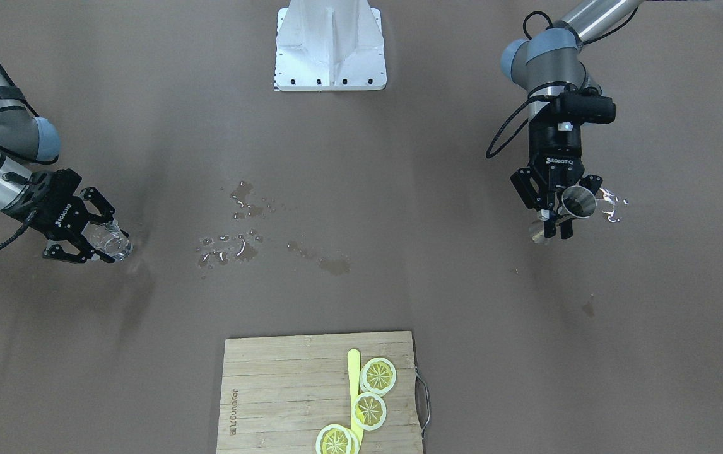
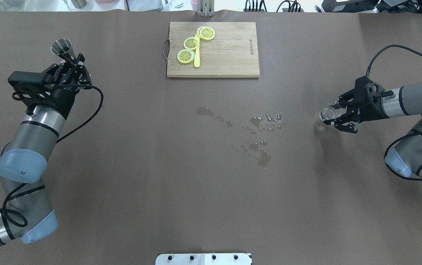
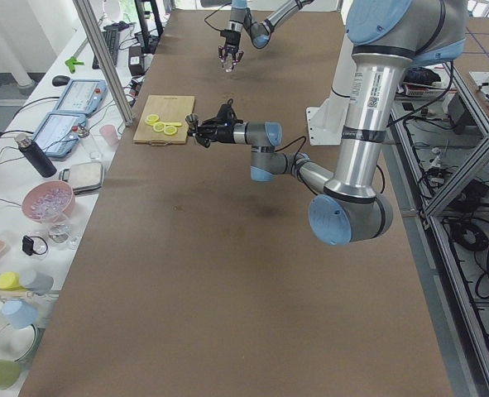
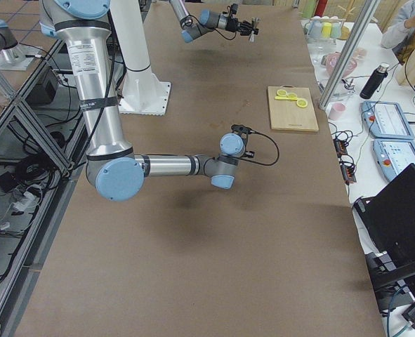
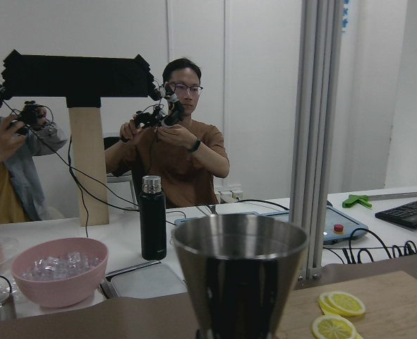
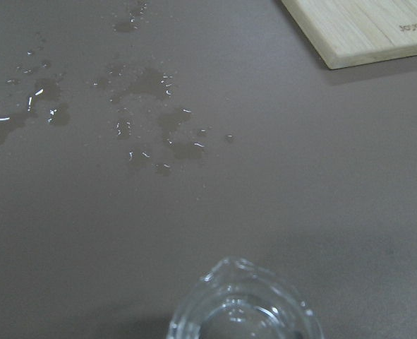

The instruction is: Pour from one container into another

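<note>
A steel jigger (image 2: 64, 49) stands upright in my left gripper (image 2: 71, 63), which is shut on its stem at the table's left side. The front-facing view shows the jigger (image 1: 577, 203) above the gripper's fingertips (image 1: 556, 228), and the left wrist view shows its cone (image 5: 240, 275) close up. A small clear glass (image 2: 328, 114) is held by my right gripper (image 2: 338, 115), shut on it and tilted low over the table at the right. The glass (image 1: 109, 241) is between the fingers in the front-facing view and its rim (image 6: 243, 307) fills the bottom of the right wrist view.
A wooden cutting board (image 2: 213, 49) with lemon slices (image 2: 191, 43) and a yellow knife (image 2: 197, 57) lies at the far middle. Spilled water puddles (image 2: 259, 127) spread over the brown table centre. Operators, a pink bowl (image 5: 56, 270) and a black bottle (image 5: 152, 217) are beyond the far edge.
</note>
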Tool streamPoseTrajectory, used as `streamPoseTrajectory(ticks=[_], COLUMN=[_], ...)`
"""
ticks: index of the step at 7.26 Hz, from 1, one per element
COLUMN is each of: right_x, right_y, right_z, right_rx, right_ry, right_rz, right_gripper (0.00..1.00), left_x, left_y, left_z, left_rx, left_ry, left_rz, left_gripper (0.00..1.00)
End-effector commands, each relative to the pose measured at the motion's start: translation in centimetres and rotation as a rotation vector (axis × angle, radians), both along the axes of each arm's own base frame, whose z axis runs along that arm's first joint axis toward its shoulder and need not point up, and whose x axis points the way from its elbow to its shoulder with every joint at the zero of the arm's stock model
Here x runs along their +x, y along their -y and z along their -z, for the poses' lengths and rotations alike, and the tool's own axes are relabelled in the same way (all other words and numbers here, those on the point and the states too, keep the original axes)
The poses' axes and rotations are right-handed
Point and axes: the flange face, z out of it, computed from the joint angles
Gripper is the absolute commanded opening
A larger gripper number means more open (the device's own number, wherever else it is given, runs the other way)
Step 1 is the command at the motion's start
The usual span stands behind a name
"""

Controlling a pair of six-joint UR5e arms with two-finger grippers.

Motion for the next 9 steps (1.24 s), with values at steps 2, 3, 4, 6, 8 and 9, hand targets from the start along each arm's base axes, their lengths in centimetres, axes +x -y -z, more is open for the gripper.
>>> streamPoseTrajectory(ticks=[2, 3, 4, 6, 8, 9], right_x=[0.2, 0.2, 0.1, 0.1, -0.2, -0.3], right_y=[-1.0, -1.1, -1.3, -1.5, -1.2, -0.9], right_z=[-0.9, -0.9, -1.0, -1.3, -1.9, -1.8], right_rx=[0.005, 0.007, 0.004, 0.036, 0.031, 0.031], right_ry=[0.011, 0.014, 0.016, 0.009, -0.003, -0.003], right_rz=[0.031, 0.045, 0.063, 0.093, 0.090, 0.087], right_gripper=[0.00, 0.00, 0.00, 0.00, 0.00, 0.00], left_x=[3.3, 5.3, 5.9, 9.0, 11.9, 12.5], left_y=[-2.1, -3.5, -4.5, -8.6, -11.8, -12.3], left_z=[-0.7, -1.6, -2.8, -5.2, -7.4, -8.2], left_rx=[-0.097, -0.126, -0.148, -0.156, -0.113, -0.114], left_ry=[-0.042, -0.049, -0.055, -0.059, -0.030, -0.016], left_rz=[0.123, 0.157, 0.202, 0.209, 0.202, 0.193], left_gripper=[0.00, 0.00, 0.00, 0.00, 0.00, 0.00])
